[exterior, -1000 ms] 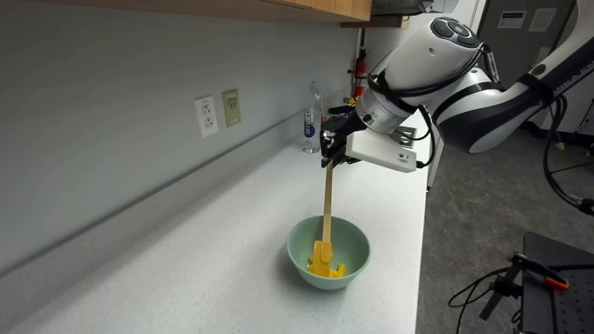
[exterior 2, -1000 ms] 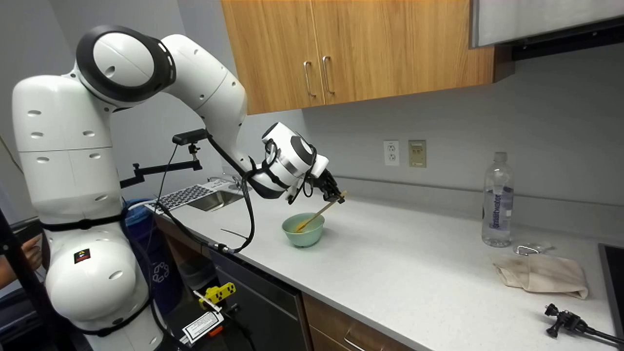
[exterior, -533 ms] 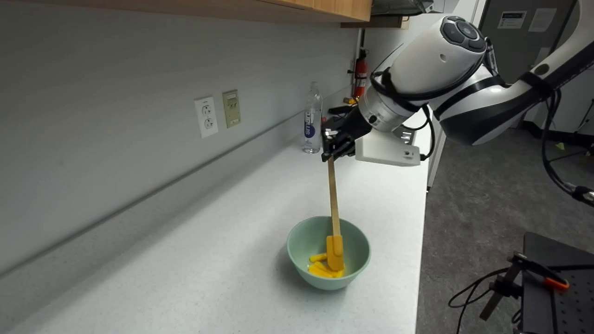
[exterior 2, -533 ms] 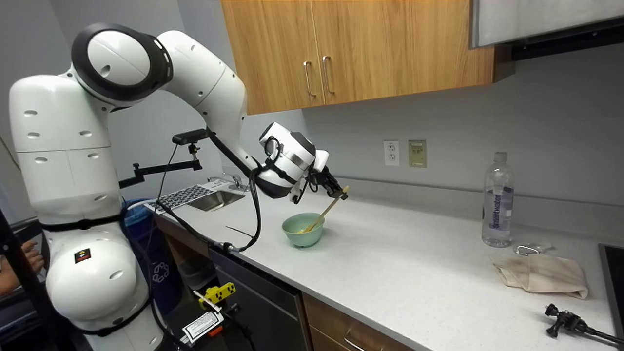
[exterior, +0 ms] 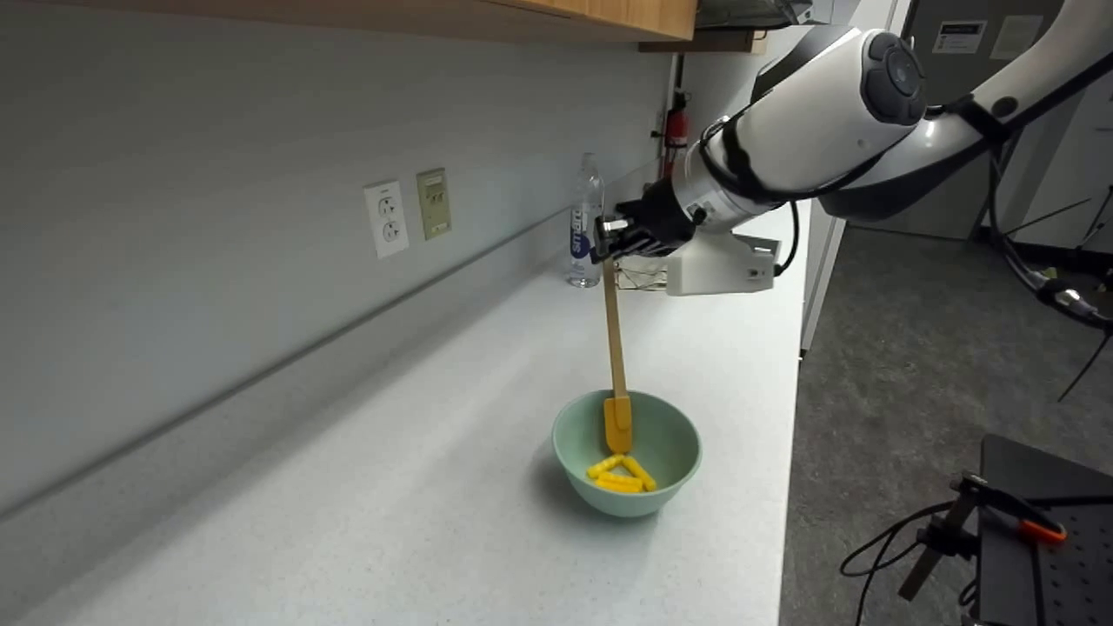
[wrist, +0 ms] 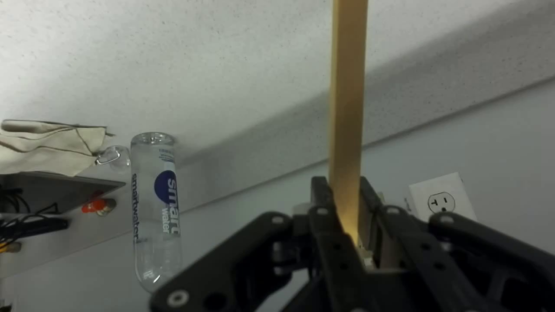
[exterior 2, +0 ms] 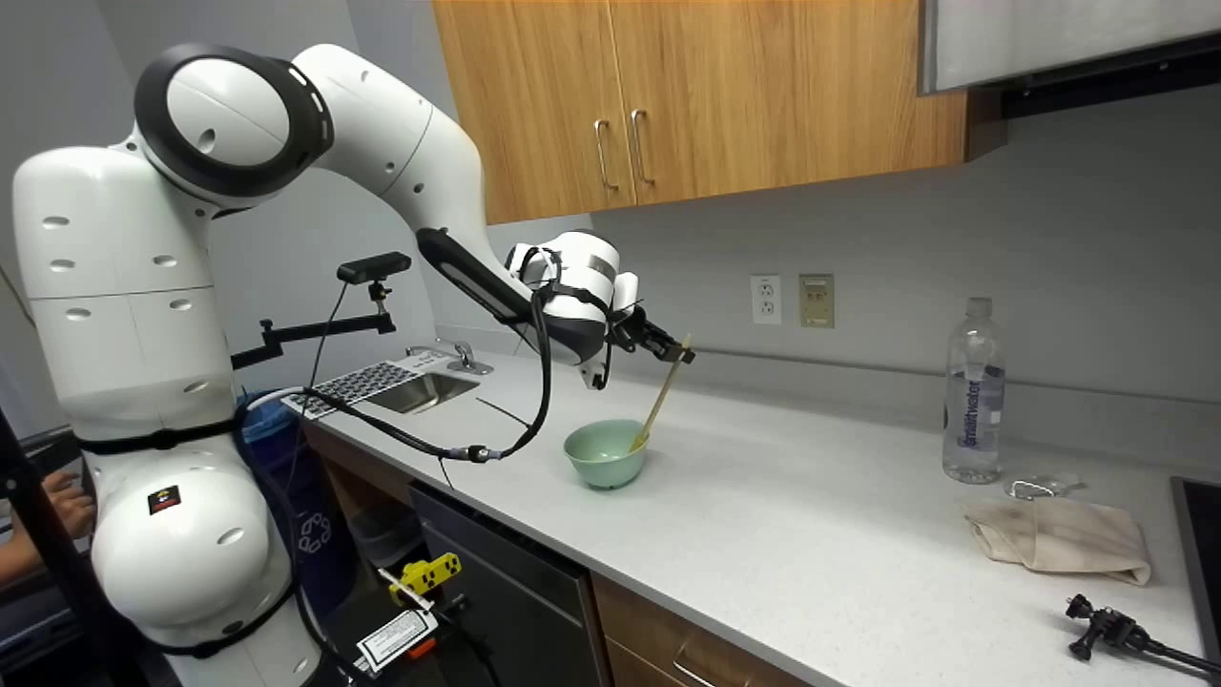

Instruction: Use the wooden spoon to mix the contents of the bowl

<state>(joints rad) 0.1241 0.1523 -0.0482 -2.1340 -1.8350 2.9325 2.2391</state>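
The wooden spoon has a light tan handle (exterior: 615, 335) and a flat yellow-orange head (exterior: 618, 424). My gripper (exterior: 606, 242) is shut on the upper handle, as the wrist view (wrist: 342, 190) shows. The spoon leans in both exterior views (exterior 2: 660, 401), its head down inside the pale mint-green bowl (exterior: 665, 435) against or close to the wall nearer my gripper. The bowl (exterior 2: 606, 468) stands upright on the counter. The contents, several bright yellow pieces (exterior: 619, 483), lie at its bottom just beside the head's tip. The wrist view shows the handle (wrist: 347, 86) but neither bowl nor contents.
A water bottle (exterior 2: 973, 401) stands near the wall beside a folded cloth (exterior 2: 1059, 539). A black clamp mount (exterior 2: 1116, 630) lies near the counter's (exterior 2: 811, 572) end. A sink (exterior 2: 420, 391) lies behind the arm. Wooden cabinets (exterior 2: 706, 95) hang overhead.
My gripper has risen and moved back, and the spoon stands steeper. Its head has moved off the yellow pieces toward the bowl wall nearer the gripper. The bowl has shifted slightly the same way.
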